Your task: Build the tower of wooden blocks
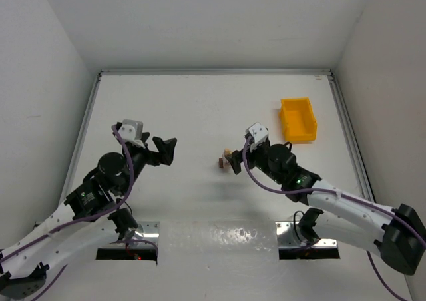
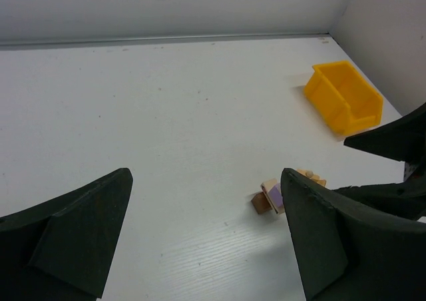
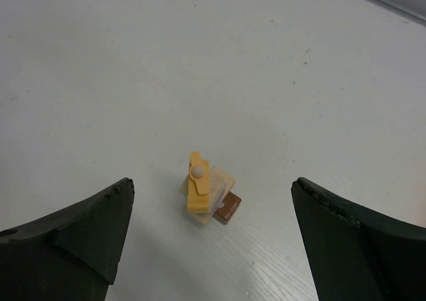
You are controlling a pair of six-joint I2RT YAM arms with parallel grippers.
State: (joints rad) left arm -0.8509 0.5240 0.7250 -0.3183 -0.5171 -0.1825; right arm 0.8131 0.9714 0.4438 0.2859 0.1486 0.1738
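The wood block tower (image 3: 205, 193) is a small stack in mid-table: a yellow-tan oblong piece with a round peg on top, a light tan block under it, and a dark brown block (image 3: 228, 206) at its base. It also shows in the top view (image 1: 226, 160) and in the left wrist view (image 2: 273, 198). My right gripper (image 3: 212, 181) is open and empty, close to the stack's right side in the top view (image 1: 235, 161). My left gripper (image 2: 205, 174) is open and empty, well to the left of the stack (image 1: 165, 149).
A yellow plastic bin (image 1: 298, 119) stands at the back right, also in the left wrist view (image 2: 343, 104). White walls enclose the table on the left, right and far sides. The right arm's fingers (image 2: 389, 141) show at the right edge of the left wrist view.
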